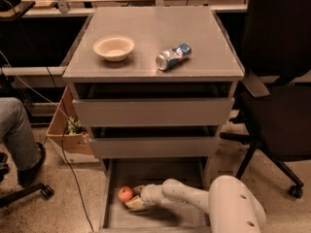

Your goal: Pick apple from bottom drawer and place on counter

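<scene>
The apple, small and red-orange, lies on the grey floor of the open bottom drawer at its left side. My white arm reaches into the drawer from the lower right. My gripper is right beside the apple on its right, its fingers around or against the apple's right side; I cannot tell if they touch it. The counter is the grey cabinet top above, with a crushed silver-blue can and a cream bowl on it.
Two upper grey drawers are pushed in. A black office chair stands at the right. A person's leg and shoe are at the left, with a cardboard box beside the cabinet. Wooden desks run along the back.
</scene>
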Robot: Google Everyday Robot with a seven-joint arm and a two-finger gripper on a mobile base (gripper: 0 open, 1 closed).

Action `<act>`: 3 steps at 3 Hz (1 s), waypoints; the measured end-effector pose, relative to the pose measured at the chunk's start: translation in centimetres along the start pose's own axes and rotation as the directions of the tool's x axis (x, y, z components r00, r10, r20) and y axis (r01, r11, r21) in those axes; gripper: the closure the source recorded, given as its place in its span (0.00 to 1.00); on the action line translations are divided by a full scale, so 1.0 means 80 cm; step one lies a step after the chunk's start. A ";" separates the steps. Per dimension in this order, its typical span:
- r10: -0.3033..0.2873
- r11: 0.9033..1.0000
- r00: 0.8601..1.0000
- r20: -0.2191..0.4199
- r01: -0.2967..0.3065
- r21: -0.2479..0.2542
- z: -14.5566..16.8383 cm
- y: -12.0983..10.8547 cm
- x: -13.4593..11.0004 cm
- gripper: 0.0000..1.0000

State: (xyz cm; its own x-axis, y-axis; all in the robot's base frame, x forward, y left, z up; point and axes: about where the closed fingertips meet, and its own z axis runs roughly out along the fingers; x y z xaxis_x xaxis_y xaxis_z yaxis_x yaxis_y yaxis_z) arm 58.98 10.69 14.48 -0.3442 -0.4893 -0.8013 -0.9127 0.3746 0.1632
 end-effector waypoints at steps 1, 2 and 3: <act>-0.014 1.000 0.999 0.030 0.014 -0.016 -0.012 0.011 -0.026 1.00; -0.018 0.999 0.999 0.038 0.019 -0.027 -0.019 0.017 -0.035 1.00; -0.015 0.999 1.000 0.016 0.016 -0.037 -0.023 0.024 -0.030 1.00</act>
State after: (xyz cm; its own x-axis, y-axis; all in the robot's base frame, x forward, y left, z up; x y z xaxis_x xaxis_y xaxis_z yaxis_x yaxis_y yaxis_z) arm 57.64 11.11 17.80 -0.3266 -0.4820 -0.8130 -0.9256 0.3373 0.1718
